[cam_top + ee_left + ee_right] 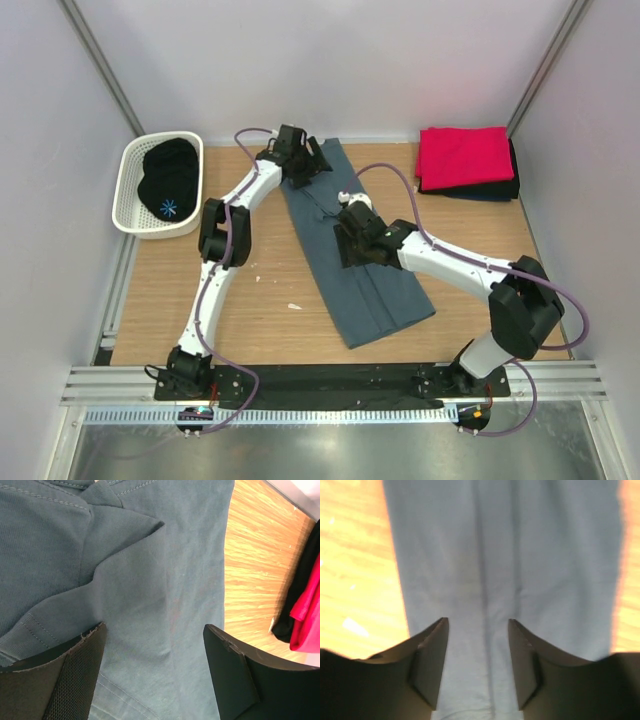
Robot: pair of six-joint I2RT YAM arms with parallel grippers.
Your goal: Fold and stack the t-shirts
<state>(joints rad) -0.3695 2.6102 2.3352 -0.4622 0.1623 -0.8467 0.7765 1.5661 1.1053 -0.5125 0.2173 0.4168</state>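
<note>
A slate blue-grey t-shirt (372, 290) lies folded into a long strip, running from the far middle of the table toward the near right. My left gripper (303, 168) is open over its far end, the cloth (150, 595) between the fingers (75, 675). My right gripper (348, 243) is open over the strip's middle, fingers (432, 655) astride a lengthwise fold (485, 580). A bright red t-shirt (462, 154) lies folded on a black one (500, 186) at the far right; both show in the left wrist view (306, 610).
A white perforated basket (132, 205) at the far left holds dark cloth (172, 180) with a blue star mark. Bare wooden table (260, 300) lies left of the strip. White walls enclose the table on three sides.
</note>
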